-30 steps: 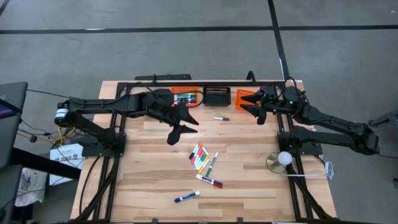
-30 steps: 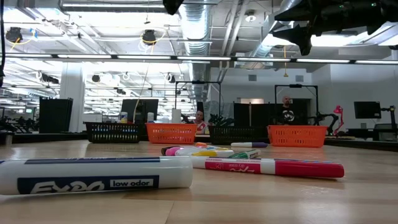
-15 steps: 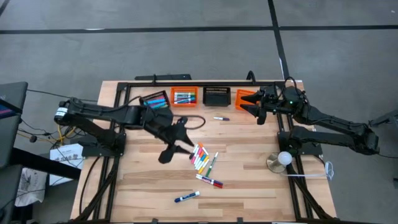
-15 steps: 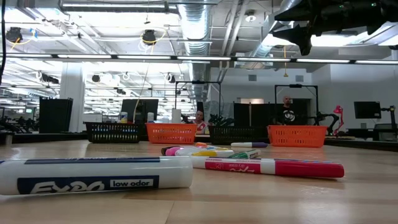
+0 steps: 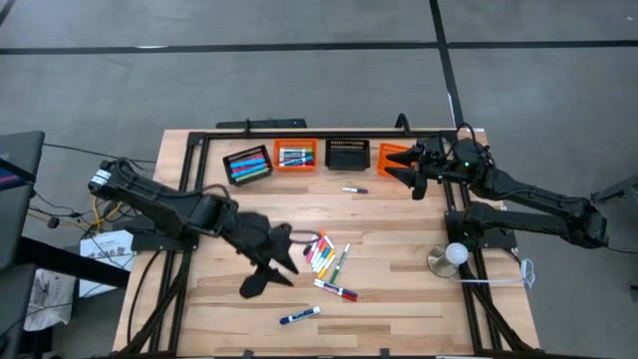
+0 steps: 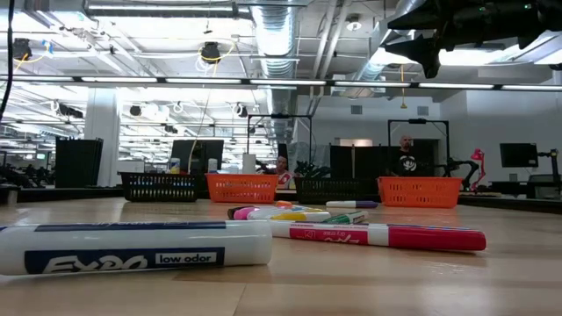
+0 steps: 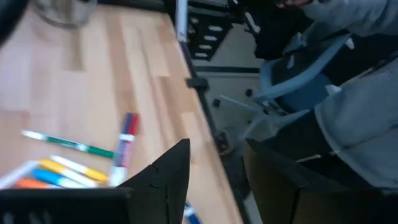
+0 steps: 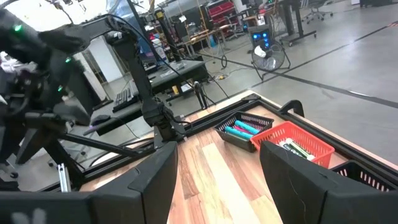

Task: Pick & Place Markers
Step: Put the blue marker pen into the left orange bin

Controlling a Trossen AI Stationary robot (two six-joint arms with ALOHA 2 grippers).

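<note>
Our left gripper (image 5: pixel 262 279), open and empty, hung nearest; the markers (image 5: pixel 325 255) lay at two o'clock.

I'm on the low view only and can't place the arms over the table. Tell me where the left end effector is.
Observer: The left end effector is over bare wood on the left arm's side of the marker cluster. It is open and empty.
Operator: Now give me the right one.
Observer: The right end effector is at the table's far edge, by the rightmost orange basket. It is open and holds nothing.
Operator: Report which baskets have markers in them.
Observer: The leftmost black basket and the orange basket beside it hold markers. The second black basket looks empty.
</note>
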